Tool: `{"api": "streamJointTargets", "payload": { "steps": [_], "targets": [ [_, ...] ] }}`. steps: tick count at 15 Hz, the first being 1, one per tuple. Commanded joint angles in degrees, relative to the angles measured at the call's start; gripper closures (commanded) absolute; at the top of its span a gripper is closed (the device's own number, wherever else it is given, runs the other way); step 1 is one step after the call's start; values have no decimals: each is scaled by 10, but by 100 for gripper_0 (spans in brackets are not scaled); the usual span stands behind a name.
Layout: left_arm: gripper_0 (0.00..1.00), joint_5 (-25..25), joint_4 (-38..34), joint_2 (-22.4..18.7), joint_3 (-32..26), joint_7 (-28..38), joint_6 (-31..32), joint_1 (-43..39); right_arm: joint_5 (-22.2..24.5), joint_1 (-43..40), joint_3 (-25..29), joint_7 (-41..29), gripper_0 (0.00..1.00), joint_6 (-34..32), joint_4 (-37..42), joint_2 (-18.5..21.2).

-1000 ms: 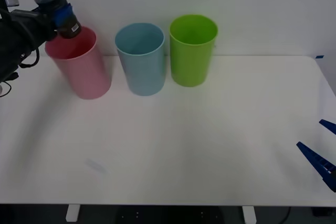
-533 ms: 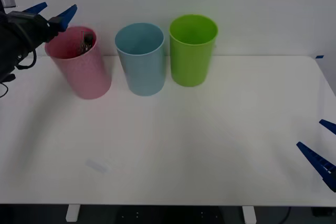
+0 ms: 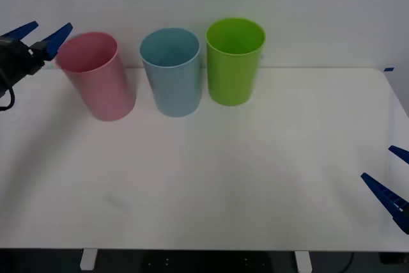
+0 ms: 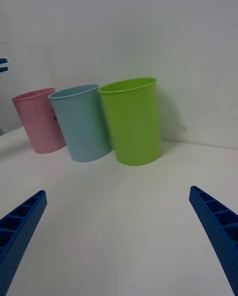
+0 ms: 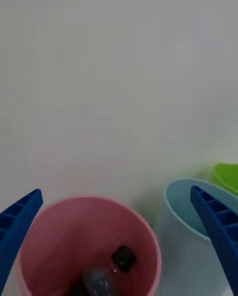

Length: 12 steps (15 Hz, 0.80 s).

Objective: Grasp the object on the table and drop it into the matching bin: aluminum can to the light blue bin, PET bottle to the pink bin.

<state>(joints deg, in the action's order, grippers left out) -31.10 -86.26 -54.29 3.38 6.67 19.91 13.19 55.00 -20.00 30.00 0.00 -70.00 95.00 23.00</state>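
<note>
From the front, three tall round plastic bins stand in a row along the far edge of the wide white surface (image 3: 211, 177): the tapering pink bin (image 3: 96, 76) nearest the far left corner, the light blue bin (image 3: 171, 71) just beside it, and the lime green bin (image 3: 234, 61) close on the blue one's other side. The left tool (image 3: 37, 33) hangs in the air just left of the pink bin's rim, its blue ribbed fingers spread wide with nothing between them. The right tool (image 3: 391, 183) hangs well above the surface's right side, well apart from the bins, fingers also spread and empty. In the right wrist view, the right tool (image 4: 119, 236) has its fingers at the two corners, wide apart, and the green bin (image 4: 133, 121), blue bin (image 4: 81, 122) and pink bin (image 4: 38, 120) stand in line beyond it. In the left wrist view, the left tool (image 5: 119, 236) looks down into the pink bin (image 5: 39, 236), where the small clear plastic bottle (image 5: 106, 271) with its black cap lies at the bottom; the blue bin (image 5: 183, 246) stands beside it.
</note>
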Motion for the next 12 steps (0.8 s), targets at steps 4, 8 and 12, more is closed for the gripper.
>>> {"api": "streamJointTargets", "payload": {
  "steps": [4,8,12],
  "targets": [
    [0,16,-89,1,-114,-14,59,-173,0,0,0,0,0,0,0,0],
    [0,23,-103,9,-183,-27,138,-273,0,0,0,0,0,0,0,0],
    [0,7,-103,55,-257,-45,237,-350,0,0,0,0,0,0,0,0]
  ]
}}
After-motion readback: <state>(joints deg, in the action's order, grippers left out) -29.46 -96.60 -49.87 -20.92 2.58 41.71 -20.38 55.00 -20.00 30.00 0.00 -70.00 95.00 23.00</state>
